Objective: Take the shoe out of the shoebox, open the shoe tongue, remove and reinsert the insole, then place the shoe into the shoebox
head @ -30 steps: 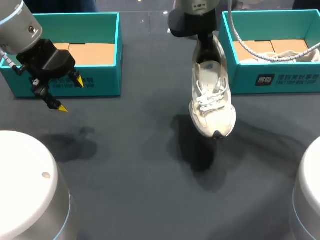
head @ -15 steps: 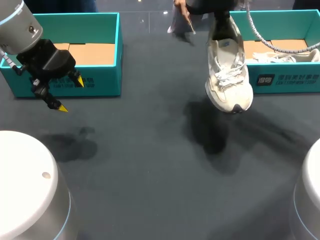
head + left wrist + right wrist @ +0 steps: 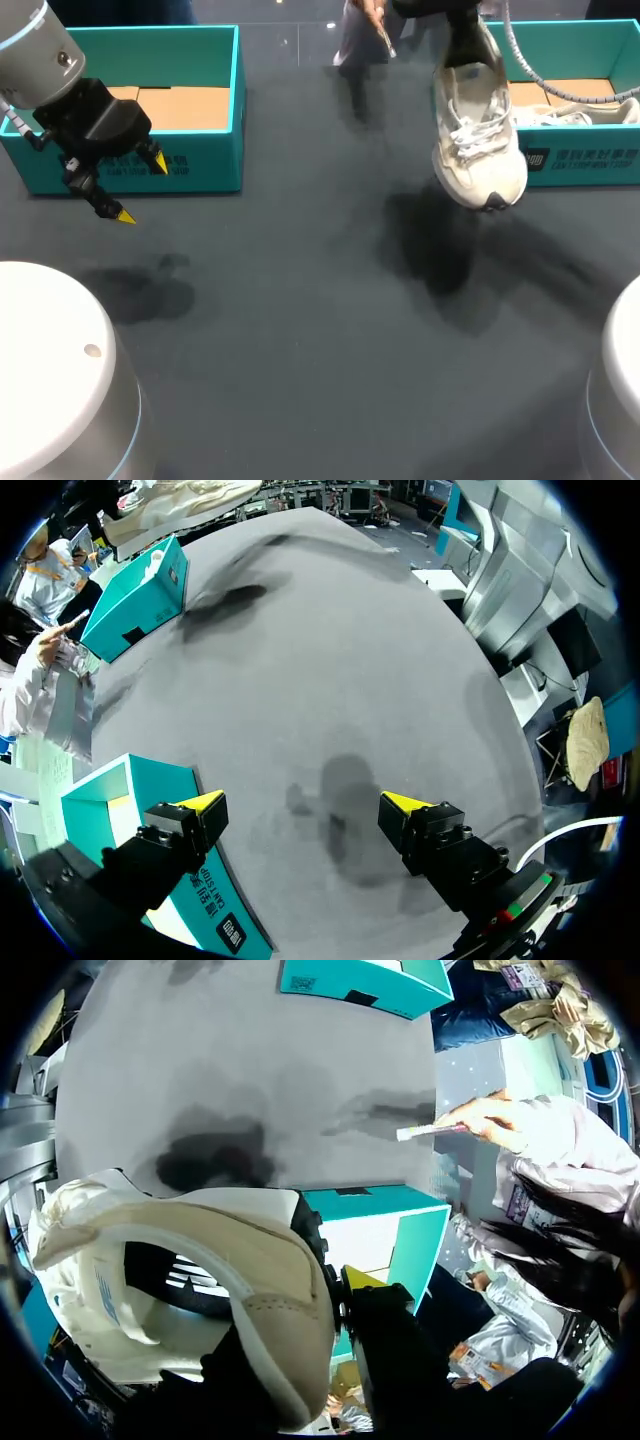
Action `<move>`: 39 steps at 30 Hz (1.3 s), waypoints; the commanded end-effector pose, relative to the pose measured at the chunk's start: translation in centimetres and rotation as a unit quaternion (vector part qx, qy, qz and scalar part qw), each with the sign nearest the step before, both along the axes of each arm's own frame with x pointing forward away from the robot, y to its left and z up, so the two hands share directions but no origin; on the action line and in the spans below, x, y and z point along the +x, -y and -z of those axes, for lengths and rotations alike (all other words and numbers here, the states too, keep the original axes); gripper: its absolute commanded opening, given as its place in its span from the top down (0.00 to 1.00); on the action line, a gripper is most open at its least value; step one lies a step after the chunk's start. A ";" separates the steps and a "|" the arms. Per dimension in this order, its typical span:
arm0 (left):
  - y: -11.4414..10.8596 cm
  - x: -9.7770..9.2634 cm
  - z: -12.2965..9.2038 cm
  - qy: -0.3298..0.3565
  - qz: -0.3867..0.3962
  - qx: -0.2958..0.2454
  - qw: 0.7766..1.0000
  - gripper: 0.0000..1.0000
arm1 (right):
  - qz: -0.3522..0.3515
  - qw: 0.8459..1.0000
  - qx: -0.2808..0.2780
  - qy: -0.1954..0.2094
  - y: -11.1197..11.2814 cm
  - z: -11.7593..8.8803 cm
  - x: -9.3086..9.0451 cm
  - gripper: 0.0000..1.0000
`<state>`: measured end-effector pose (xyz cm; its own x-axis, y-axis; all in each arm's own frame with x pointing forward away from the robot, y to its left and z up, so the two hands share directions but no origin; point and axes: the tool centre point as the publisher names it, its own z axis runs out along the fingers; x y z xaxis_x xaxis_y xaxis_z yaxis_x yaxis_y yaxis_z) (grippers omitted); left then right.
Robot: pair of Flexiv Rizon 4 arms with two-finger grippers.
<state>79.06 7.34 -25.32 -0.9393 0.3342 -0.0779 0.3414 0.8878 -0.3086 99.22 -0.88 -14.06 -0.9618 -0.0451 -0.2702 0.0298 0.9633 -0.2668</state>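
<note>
Hanging toe-down, cream laced shoe (image 3: 478,150)

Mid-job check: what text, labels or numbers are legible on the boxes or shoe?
Dark print on the left shoebox front, partly behind the left gripper: too blurred to read.
Dark print on the right shoebox front: too small to read.
Small blue mark on the shoe: unreadable.
Nothing else legible.
</note>
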 end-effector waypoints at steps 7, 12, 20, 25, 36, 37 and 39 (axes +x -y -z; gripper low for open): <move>-0.1 -0.1 0.0 0.001 0.000 0.001 1.000 0.00 | -0.029 1.000 0.010 -0.008 6.0 -0.7 6.8 1.00; -0.1 -0.1 0.0 0.001 0.000 0.001 1.000 0.00 | -0.033 0.999 0.014 -0.015 9.6 -0.8 9.3 1.00; -0.1 -0.1 0.0 0.001 0.000 0.001 1.000 0.00 | -0.032 0.999 0.013 -0.016 12.5 -1.5 11.7 1.00; -0.1 -0.1 0.0 0.001 0.000 0.001 1.000 0.00 | -0.032 0.999 0.013 -0.016 12.5 -1.5 11.7 1.00; -0.1 -0.1 0.0 0.001 0.000 0.001 1.000 0.00 | -0.022 0.999 0.031 -0.006 16.9 -0.9 15.3 1.00; -0.1 -0.1 0.0 0.001 0.000 0.001 1.000 0.00 | -0.023 0.999 0.029 -0.006 17.6 -0.8 15.9 1.00; -0.1 -0.1 0.0 0.001 0.000 0.001 1.000 0.00 | -0.032 0.999 0.022 -0.007 19.0 -0.8 16.9 1.00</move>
<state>79.06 7.33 -25.32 -0.9392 0.3343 -0.0778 0.3416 0.8878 -0.3086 114.21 -18.40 -13.07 -0.9566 -0.0876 -0.2779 -0.0171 0.9690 -0.2467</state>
